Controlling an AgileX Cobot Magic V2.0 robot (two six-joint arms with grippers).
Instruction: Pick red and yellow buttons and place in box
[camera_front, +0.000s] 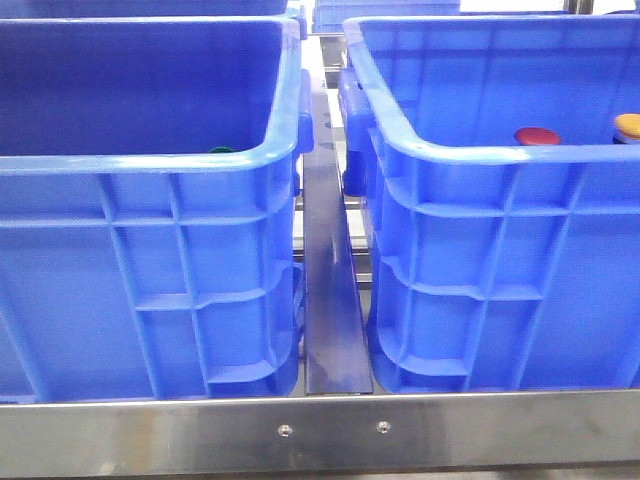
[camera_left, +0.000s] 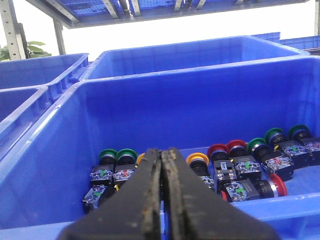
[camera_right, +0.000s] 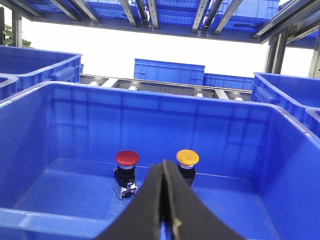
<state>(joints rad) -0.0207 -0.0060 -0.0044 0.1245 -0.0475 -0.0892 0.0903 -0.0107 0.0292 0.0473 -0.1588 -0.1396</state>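
Both claws (camera_left: 161, 190) (camera_right: 164, 200) pressed closed — above crates.

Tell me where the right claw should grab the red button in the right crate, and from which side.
Grip the red button by its dome cap from above: it stands upright on its dark body, apart from the yellow button, so there looks to be room either side.

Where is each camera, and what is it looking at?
Front: low before two blue crates, facing forward; no claw shows.
Left wrist: on the left arm, above a crate of many buttons; shut left claw shows.
Right wrist: over the right crate; shut right claw shows.
Shared by front and right wrist: red button, yellow button.
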